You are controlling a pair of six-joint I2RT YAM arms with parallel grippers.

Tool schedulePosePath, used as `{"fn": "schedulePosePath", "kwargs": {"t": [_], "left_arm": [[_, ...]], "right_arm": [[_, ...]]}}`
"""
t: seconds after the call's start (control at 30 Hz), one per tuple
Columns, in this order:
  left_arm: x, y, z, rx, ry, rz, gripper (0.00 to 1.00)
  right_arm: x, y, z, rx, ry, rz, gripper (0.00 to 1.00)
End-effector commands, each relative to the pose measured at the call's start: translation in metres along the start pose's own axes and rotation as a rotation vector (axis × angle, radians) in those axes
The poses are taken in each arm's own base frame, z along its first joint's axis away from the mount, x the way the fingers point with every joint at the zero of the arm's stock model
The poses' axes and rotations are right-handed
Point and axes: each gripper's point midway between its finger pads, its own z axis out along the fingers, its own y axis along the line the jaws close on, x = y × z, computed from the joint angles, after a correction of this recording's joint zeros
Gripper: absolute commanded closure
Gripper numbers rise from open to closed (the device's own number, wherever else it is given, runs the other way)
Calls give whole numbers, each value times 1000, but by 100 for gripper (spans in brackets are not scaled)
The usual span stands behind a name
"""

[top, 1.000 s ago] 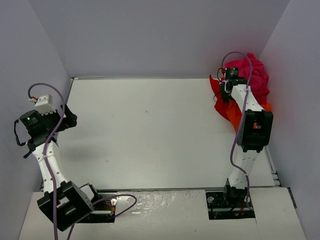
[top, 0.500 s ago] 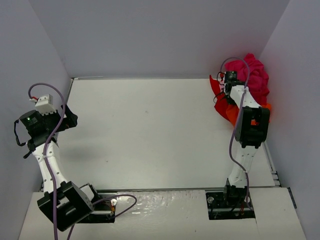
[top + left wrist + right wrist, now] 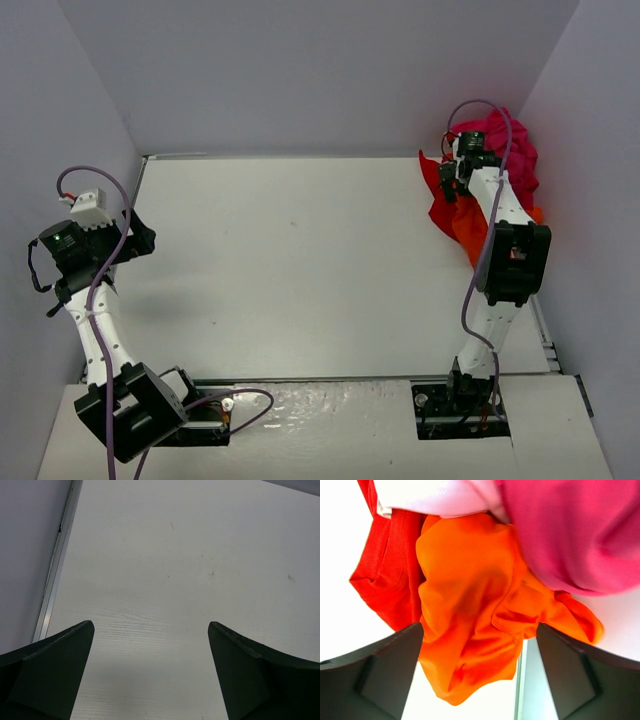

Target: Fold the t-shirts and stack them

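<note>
The t-shirts lie in a crumpled pile at the table's far right corner: magenta-pink (image 3: 512, 150), red (image 3: 438, 200) and orange-red (image 3: 470, 232). My right gripper (image 3: 456, 178) hovers over the pile, open and empty. In the right wrist view, the right gripper (image 3: 479, 630) spans the orange shirt (image 3: 470, 580) without touching it, with the red shirt (image 3: 385, 570) on the left and the magenta shirt (image 3: 570, 530) at upper right. My left gripper (image 3: 135, 240) is open and empty over bare table at the far left, also seen in the left wrist view (image 3: 150, 625).
The white table (image 3: 300, 260) is boxed in by grey walls at the back and sides. A metal strip (image 3: 55, 570) runs along the left edge, and another one (image 3: 520, 680) lies under the orange shirt. A pale cloth patch (image 3: 435, 495) shows above the pile.
The right arm's wrist and elbow have shifted slightly over the pile, first toward the left, then back right. The left arm has not moved.
</note>
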Motion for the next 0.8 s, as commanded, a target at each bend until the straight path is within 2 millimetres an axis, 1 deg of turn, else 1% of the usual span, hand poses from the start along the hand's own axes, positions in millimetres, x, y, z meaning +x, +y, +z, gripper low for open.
{"fn": "schedulePosePath", "kwargs": {"t": [0.0, 0.2, 0.27, 0.5, 0.53, 0.57, 0.6, 0.63, 0.67, 0.73, 0.77], "left_arm": [[-19, -4, 0, 23, -64, 42, 3], [-17, -2, -1, 15, -55, 50, 3], [-16, -2, -1, 11, -53, 52, 3], [-15, 2, 0, -4, -39, 47, 3], [-15, 2, 0, -8, -39, 48, 3], [-16, 3, 0, -9, -39, 48, 3], [-15, 3, 0, -10, -38, 48, 3], [-16, 3, 0, -10, -37, 47, 3], [-15, 3, -1, -10, -37, 47, 3], [-16, 2, -2, -11, -40, 49, 3], [-15, 2, -2, -14, -39, 49, 3]], "right_arm": [[-26, -19, -29, 42, -81, 23, 0], [-12, -5, 5, 28, -11, -4, 0], [-15, -4, 11, 27, -10, -6, 0], [-13, 4, 44, 17, 41, -32, 0], [-12, 5, 49, 14, 51, -32, 2], [-10, 7, 53, 7, 61, -29, 7], [-8, 10, 58, -2, 72, -33, 22], [-4, 12, 65, -13, 88, -29, 67], [-2, 13, 68, -16, 95, -19, 93], [-1, 11, 65, -22, 93, -10, 100], [1, 11, 63, -25, 93, -12, 100]]}}
